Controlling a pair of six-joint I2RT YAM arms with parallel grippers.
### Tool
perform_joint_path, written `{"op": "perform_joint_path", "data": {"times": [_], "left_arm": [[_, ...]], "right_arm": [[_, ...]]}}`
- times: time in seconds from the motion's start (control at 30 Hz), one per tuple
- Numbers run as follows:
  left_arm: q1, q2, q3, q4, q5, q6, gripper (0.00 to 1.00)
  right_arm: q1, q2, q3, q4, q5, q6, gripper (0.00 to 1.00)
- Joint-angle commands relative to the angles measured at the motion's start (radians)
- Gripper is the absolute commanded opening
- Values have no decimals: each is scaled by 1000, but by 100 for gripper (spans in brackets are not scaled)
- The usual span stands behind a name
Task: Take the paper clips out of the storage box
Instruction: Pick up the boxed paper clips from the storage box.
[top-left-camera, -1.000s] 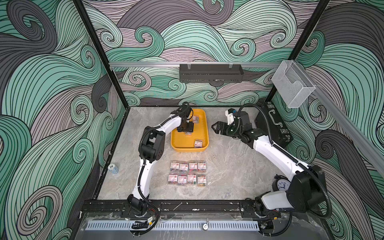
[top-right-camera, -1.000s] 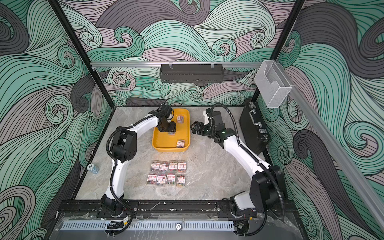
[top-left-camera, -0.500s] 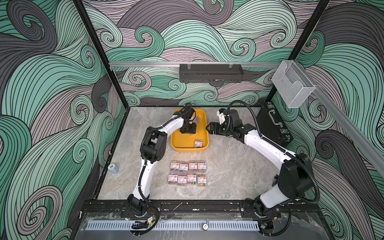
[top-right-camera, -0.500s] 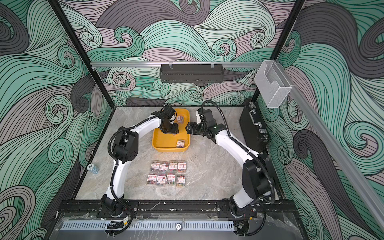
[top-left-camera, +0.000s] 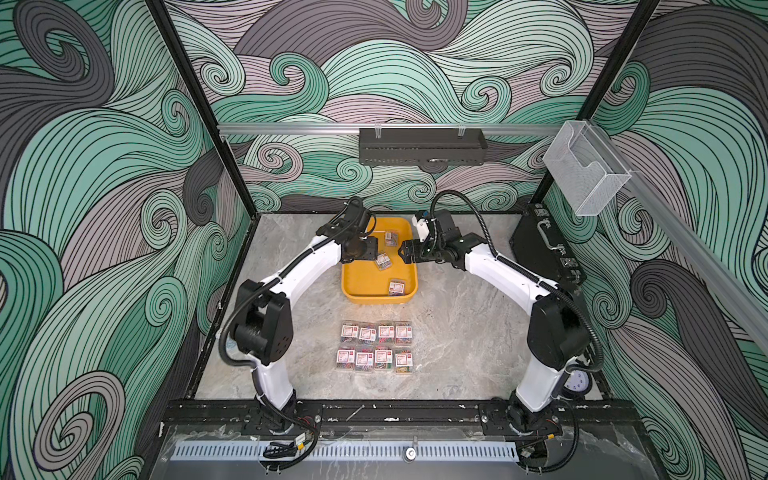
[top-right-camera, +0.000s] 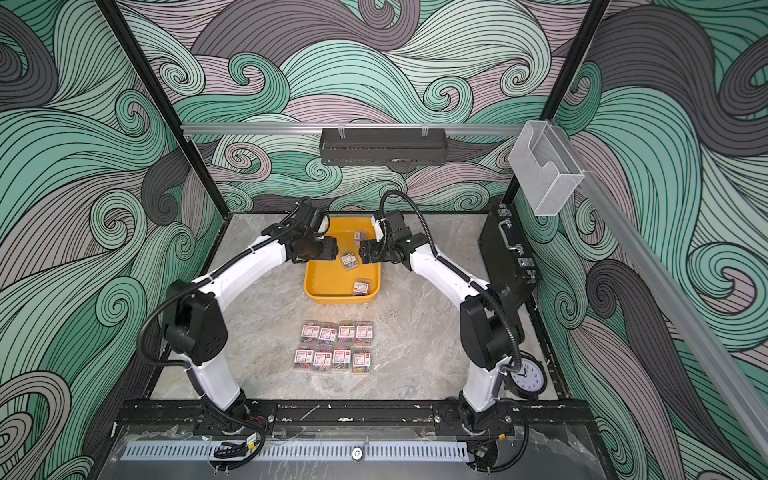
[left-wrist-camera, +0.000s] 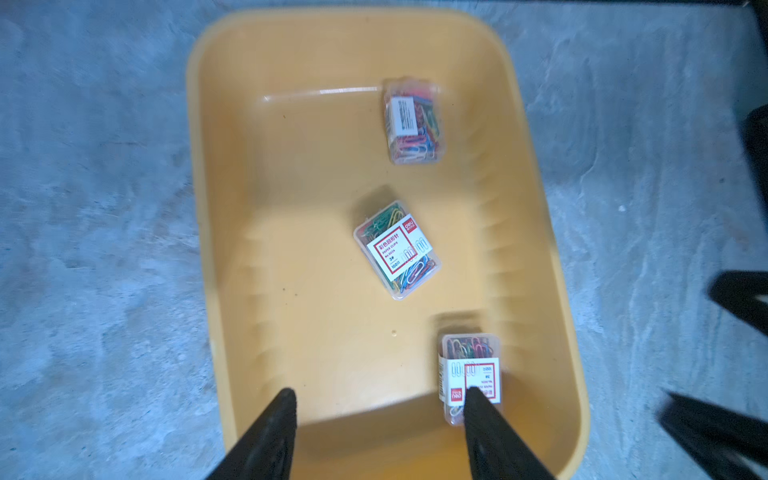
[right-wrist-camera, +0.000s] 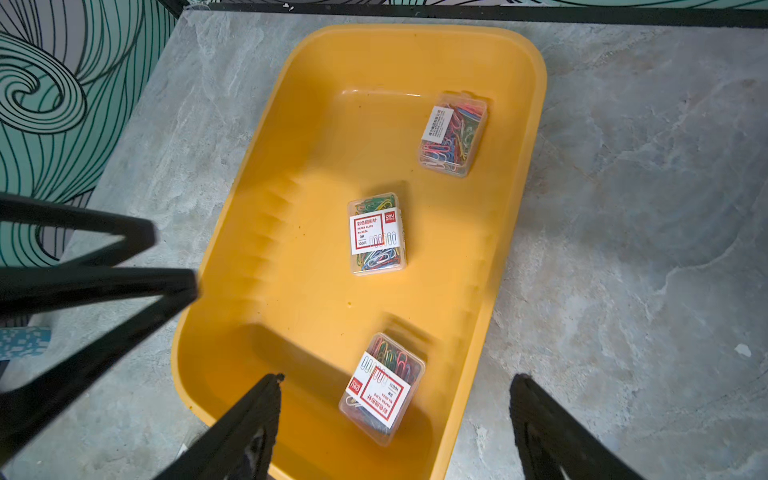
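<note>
On the marble table (top-left-camera: 457, 332) the yellow storage box (top-left-camera: 376, 298) is set. Over it the left gripper (left-wrist-camera: 380, 411) and right gripper (right-wrist-camera: 395, 380) are held open-jawed, empty. Three boxes of paper clips (left-wrist-camera: 397, 249) are left inside; eight are laid in rows outside.

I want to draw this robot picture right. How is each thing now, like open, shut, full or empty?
Yellow tray: not yet emptied.
Boxes in the tray: three, shut, lying apart.
Boxes on the table: eight, shut, in two rows.
Left gripper: open, empty, above the tray.
Right gripper: open, empty, above the tray.
Black case: shut, standing on edge.
Clear bin: empty.
</note>
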Motion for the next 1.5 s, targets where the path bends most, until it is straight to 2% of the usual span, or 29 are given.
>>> {"op": "perform_joint_path", "data": {"times": [0.0, 0.2, 0.43, 0.63, 0.9, 1.13, 1.33, 1.47], "left_arm": [[4, -77, -106, -18, -81, -28, 63], [16, -265, -284, -33, -122, -66, 64], [21, -403, -388, -77, -164, -100, 65], [24, -455, -426, -97, -178, -115, 65], [24, -465, -437, -106, -171, -130, 65], [24, -486, -450, -114, -160, -141, 65], [24, -494, -443, -120, -156, -145, 65], [23, -500, -434, -108, -137, -135, 65]], "right_arm": [[20, 64, 70, -41, 38, -68, 86], [63, 221, 242, -112, 72, -148, 86], [100, 421, 473, -211, 114, -191, 86], [107, 581, 651, -283, 142, -194, 86], [106, 717, 771, -332, 175, -197, 83], [108, 747, 792, -340, 171, -189, 58], [110, 703, 785, -354, 181, -186, 54], [118, 611, 736, -361, 198, -183, 51]]}}
